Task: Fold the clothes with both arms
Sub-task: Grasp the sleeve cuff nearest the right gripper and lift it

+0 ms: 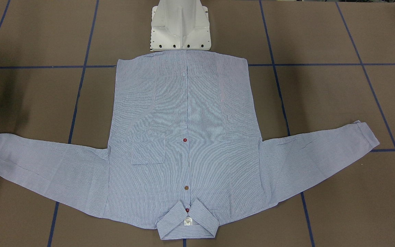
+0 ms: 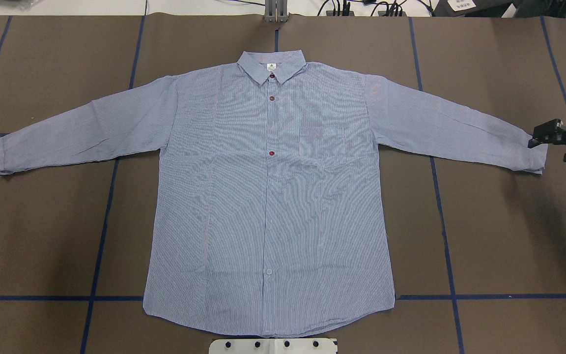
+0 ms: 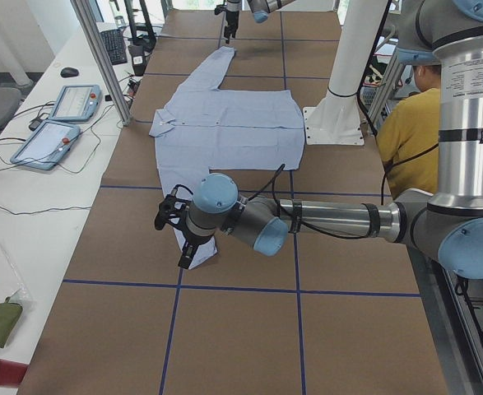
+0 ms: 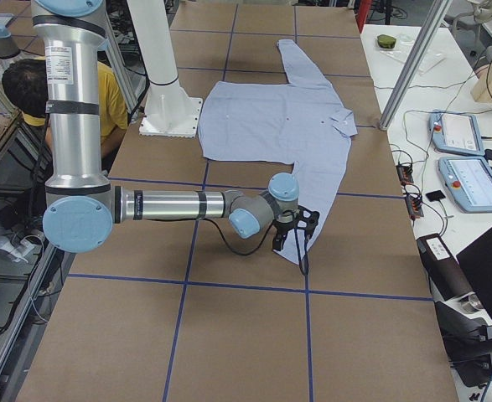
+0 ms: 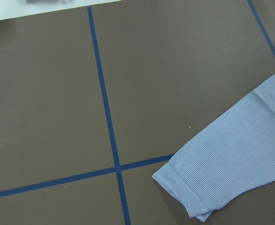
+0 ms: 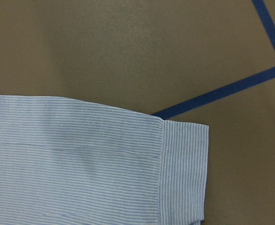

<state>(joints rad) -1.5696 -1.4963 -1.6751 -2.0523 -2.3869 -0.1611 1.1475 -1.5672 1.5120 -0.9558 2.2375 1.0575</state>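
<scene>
Right gripper (image 2: 551,145), jaws apart, over the shirt (image 2: 268,196) cuff (image 2: 533,157) at the table's (image 2: 509,246) right edge, left gripper (image 3: 175,243) higher up, jaws unreadable: best pinch both cuffs squarely.

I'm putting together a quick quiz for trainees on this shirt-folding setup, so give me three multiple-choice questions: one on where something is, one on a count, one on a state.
1. Relative to the white pedestal, where is the collar of the shirt?
A) right beside it
B) at the end away from it
C) tucked under the body

2. How many red or brown buttons show on the front?
A) one
B) three
C) six

3. How do the sleeves lie?
A) both spread out flat
B) both folded across the chest
C) one folded in, one out

Answers:
1 B: the hem sits at the pedestal and the collar lies opposite.
2 B: two red and one brown show; the pale button near the hem does not count.
3 A: each sleeve lies flat, out to its side on the table.
</scene>
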